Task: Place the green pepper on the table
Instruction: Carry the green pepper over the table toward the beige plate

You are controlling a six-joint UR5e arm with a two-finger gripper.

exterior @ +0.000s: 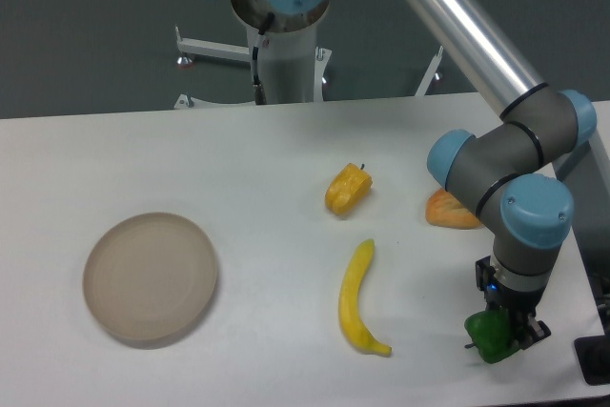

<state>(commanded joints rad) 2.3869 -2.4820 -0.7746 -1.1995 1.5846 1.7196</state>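
Note:
The green pepper (490,336) is a small glossy dark-green shape at the front right of the white table (267,159). It sits between the fingers of my gripper (502,329), which points down from above and is shut on it. I cannot tell whether the pepper touches the tabletop. Part of the pepper is hidden behind the fingers.
A yellow-orange pepper (348,190) lies mid-table. A banana (358,299) lies in front of it. An orange piece (452,211) lies partly behind my arm. A round beige plate (151,277) sits at the left. The table's right edge is close to the gripper.

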